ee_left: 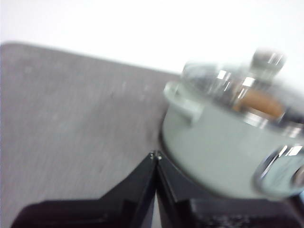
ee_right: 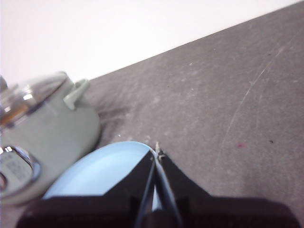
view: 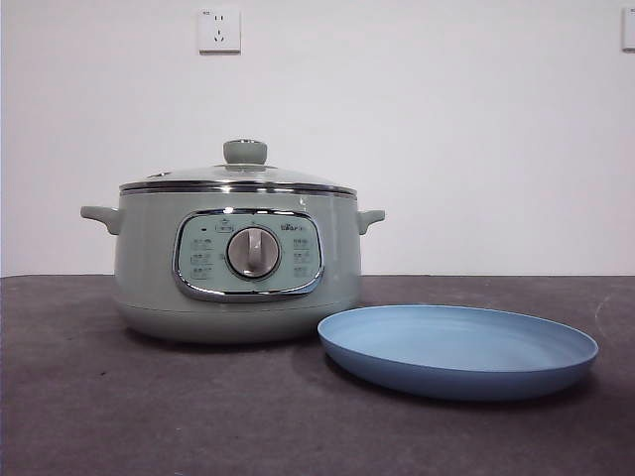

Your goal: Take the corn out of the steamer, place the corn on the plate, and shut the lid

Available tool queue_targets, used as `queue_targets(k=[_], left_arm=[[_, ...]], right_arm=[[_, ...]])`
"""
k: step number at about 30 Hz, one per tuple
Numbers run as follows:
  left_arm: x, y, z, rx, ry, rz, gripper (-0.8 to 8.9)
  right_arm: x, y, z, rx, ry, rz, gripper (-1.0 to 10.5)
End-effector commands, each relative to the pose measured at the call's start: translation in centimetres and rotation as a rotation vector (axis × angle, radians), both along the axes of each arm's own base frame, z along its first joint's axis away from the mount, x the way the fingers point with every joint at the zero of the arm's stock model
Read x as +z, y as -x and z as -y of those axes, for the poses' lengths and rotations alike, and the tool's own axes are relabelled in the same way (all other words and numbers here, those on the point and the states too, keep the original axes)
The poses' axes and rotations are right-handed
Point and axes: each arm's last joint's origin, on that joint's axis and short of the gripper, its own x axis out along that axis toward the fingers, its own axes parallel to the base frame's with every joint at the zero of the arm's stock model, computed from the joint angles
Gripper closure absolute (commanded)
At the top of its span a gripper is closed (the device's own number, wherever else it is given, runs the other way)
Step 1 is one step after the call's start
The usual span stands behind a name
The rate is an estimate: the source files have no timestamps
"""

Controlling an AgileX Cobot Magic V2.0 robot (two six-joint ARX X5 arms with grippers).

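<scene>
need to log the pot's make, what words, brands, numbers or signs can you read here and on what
Steamer control panel, upper right of the silver dial: a small brand mark, too small to read.
Same panel, rows of small labels on both sides of the dial: too small to read.
Both wrist views show the panel blurred: nothing readable.
Lid, plate, wall socket: no text visible.

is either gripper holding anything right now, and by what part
Nothing is held. The left gripper and right gripper are both shut and empty.
</scene>
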Motion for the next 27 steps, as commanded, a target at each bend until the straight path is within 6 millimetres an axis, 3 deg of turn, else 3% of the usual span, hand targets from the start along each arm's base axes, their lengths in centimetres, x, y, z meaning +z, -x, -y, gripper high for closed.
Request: queue_targets(k=[1, 10, 20, 27], left_arm=[[1.9, 0.5, 0.1, -0.012, 0.046, 0.045, 8.2], [6.7, 1.8, 0.4, -0.123, 0.091, 0.046, 8.19], [12.4, 2.1, 1.0, -0.319, 0.086, -0.051, 8.19], [15.4, 1.5, 1.3, -0.489, 0.072, -0.156, 8.2]], right_arm=[[1.9, 0.3, 0.0, -0.001, -0.05, 0.051, 9.6], [7.3, 0.2, -0.2, 0.085, -0.044, 0.082, 9.6], [15.5, -2.3, -1.3, 0.406, 0.085, -0.061, 9.6], [20.2, -3.9, -1.9, 0.599, 0.168, -0.192, 9.6]])
